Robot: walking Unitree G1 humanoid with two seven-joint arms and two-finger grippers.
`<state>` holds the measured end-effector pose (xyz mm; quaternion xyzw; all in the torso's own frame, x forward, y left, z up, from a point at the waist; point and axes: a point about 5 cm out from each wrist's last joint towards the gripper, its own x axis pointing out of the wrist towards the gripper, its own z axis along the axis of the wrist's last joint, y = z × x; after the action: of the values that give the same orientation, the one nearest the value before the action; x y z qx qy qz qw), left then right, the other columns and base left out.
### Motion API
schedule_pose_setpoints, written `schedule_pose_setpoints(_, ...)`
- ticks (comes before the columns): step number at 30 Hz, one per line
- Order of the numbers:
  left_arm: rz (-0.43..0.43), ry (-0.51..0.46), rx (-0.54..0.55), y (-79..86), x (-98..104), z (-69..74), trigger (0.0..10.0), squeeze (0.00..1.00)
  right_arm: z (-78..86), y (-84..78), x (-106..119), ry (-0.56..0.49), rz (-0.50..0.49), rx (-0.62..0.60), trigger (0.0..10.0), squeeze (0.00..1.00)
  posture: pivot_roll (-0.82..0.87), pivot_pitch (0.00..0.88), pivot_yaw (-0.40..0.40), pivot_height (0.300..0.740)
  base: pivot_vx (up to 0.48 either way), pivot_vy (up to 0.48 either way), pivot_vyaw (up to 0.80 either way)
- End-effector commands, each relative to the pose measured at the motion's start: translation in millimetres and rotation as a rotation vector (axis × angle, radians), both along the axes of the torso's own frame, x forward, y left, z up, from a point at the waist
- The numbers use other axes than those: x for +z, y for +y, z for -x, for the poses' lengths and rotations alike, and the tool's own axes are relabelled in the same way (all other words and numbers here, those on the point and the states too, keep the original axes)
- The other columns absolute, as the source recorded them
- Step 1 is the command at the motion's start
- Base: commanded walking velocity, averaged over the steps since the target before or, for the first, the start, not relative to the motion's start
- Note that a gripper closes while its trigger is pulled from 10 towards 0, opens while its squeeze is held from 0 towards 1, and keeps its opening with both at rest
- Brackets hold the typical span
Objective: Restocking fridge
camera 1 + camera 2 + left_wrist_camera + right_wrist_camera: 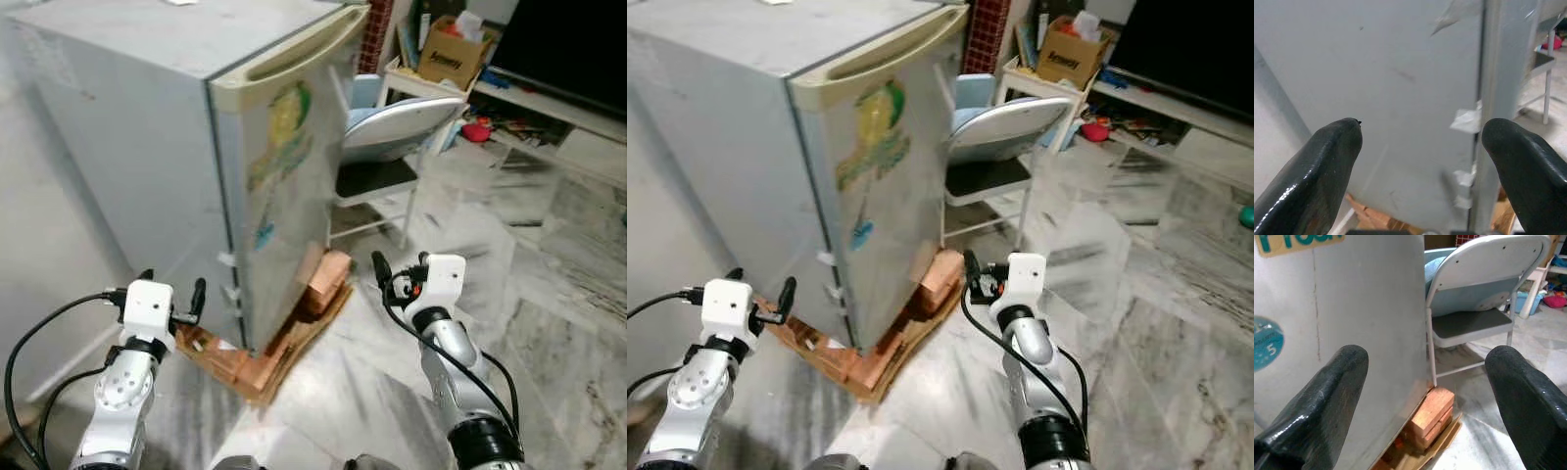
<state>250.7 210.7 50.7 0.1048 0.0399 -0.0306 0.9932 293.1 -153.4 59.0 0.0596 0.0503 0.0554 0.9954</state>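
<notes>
Fridge (196,147), a small grey one with its door shut, stands on a stack of bricks (328,279) and flattened cardboard (279,362) on the marble floor (549,294). Its cream handle strip (294,54) runs along the top of the door, and faded stickers (279,137) cover the door's front. The left hand (172,294) hovers near the fridge's lower hinge-side corner, fingers apart and holding nothing. The right hand (400,266) hangs just off the fridge's door side, near the bricks, fingers (1327,401) likewise spread wide and empty. Behind the fridge, close to its door edge, stands a grey folding chair (392,147). Farther beyond the fridge a cardboard box (453,54) sits on a white shelf unit (416,83), near a dark television (578,44).
</notes>
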Motion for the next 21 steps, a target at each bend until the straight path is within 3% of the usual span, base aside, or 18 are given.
schedule_pose_setpoints(1,0.003,0.005,-0.022,-5.6,-1.1,-0.1,10.0,0.00,0.7,-11.1,-1.0,0.010,0.022,-0.023,10.0,0.00,0.08,0.000,-0.056,0.740,0.000,0.476,0.00)
schedule_pose_setpoints(3,-0.007,0.009,-0.029,-5.7,-1.8,-0.1,10.0,0.00,0.6,-11.8,-1.0,0.013,0.024,-0.025,10.0,0.00,0.08,0.000,-0.056,0.740,0.000,0.369,-0.28)
schedule_pose_setpoints(21,0.007,0.002,-0.084,-5.4,3.0,-1.1,10.0,0.00,2.2,-10.9,-4.1,0.027,0.047,-0.026,10.0,0.00,0.08,0.000,-0.050,0.740,0.000,0.000,-0.80)
